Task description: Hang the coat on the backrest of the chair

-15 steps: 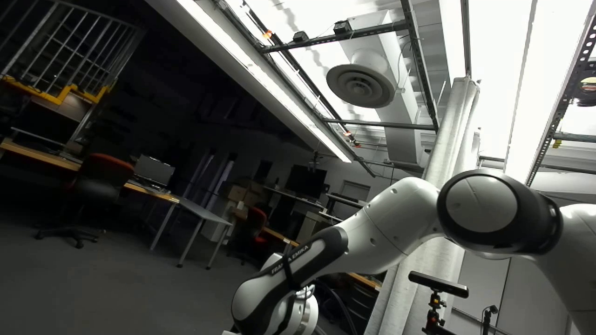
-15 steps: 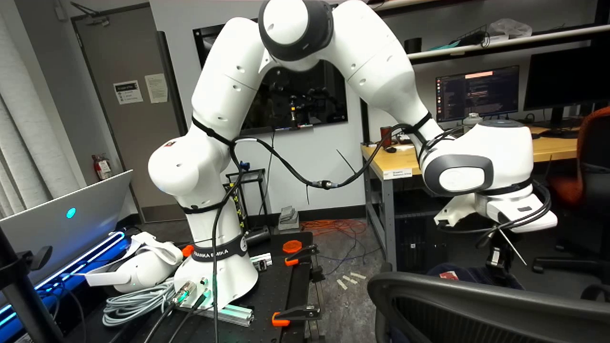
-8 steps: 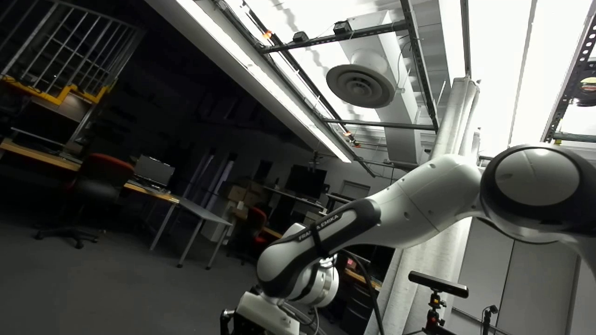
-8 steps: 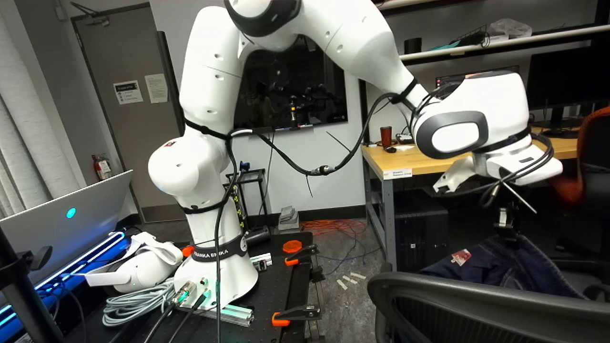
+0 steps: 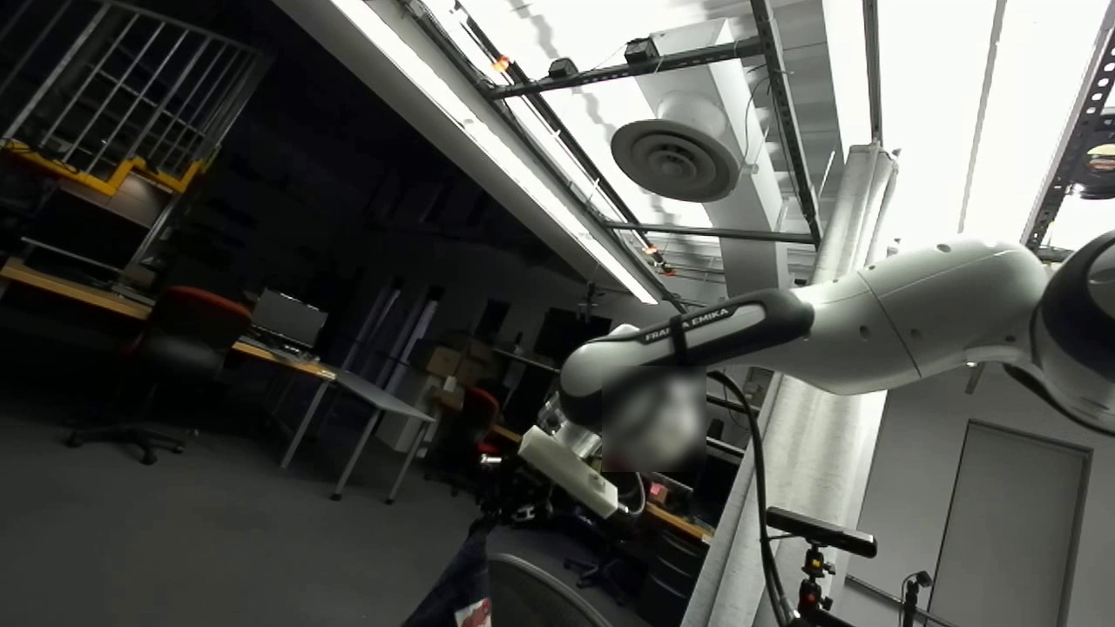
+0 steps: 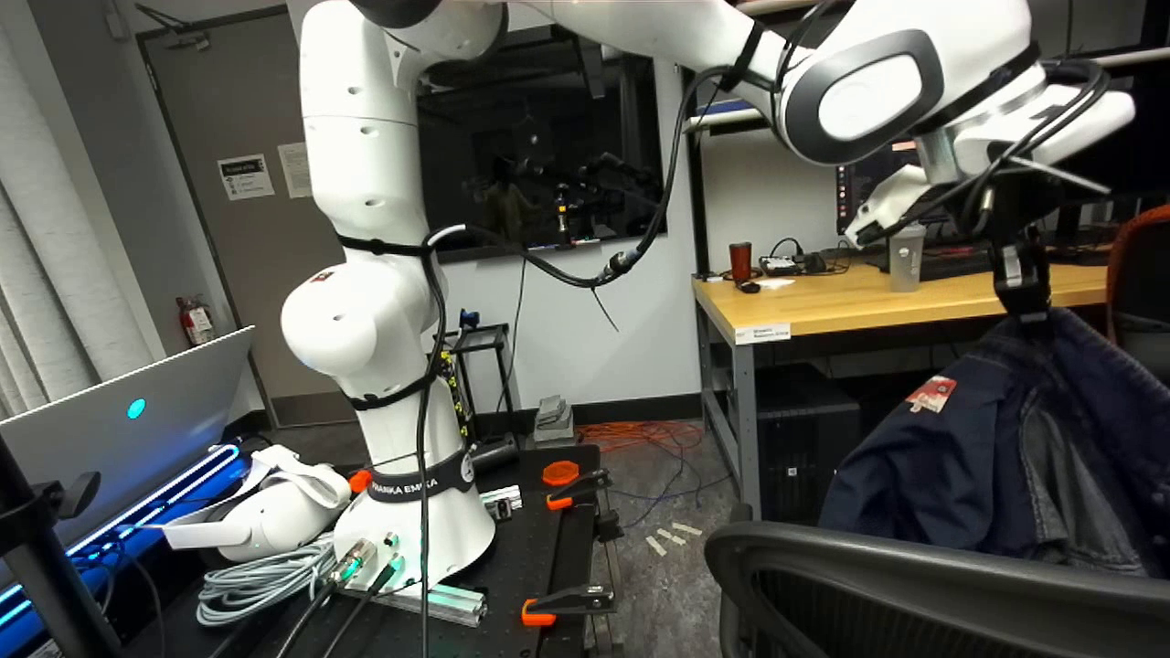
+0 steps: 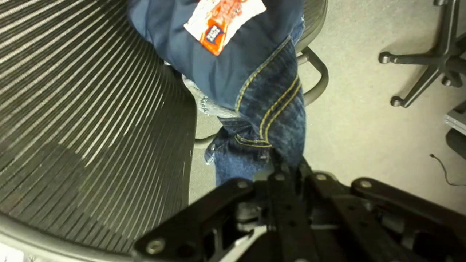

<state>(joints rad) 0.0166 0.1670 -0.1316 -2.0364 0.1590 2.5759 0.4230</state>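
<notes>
The coat (image 6: 987, 457) is dark blue denim with a red and white label. It hangs from my gripper (image 6: 1028, 315) above the chair's seat area, beyond the backrest (image 6: 914, 567) in this exterior view. The backrest hides its lower end. In the wrist view my gripper (image 7: 291, 165) is shut on a fold of the coat (image 7: 218, 80). The dark mesh backrest (image 7: 120, 145) is at the left, with the coat beside it rather than over it. An exterior view also shows the coat (image 5: 449, 588) below the gripper (image 5: 496, 514), beside the backrest (image 5: 544, 583).
A wooden desk (image 6: 868, 306) with a bottle (image 6: 907, 259) and monitors stands behind the gripper. An orange chair (image 6: 1138, 274) is at the right. The black robot table (image 6: 539, 539) with clamps is at the left. A camera stand (image 5: 814, 575) stands under the arm.
My gripper has risen steadily and pulled the coat up, so much more of it shows above the backrest. The backrest has not moved. The gripper stays shut on the coat.
</notes>
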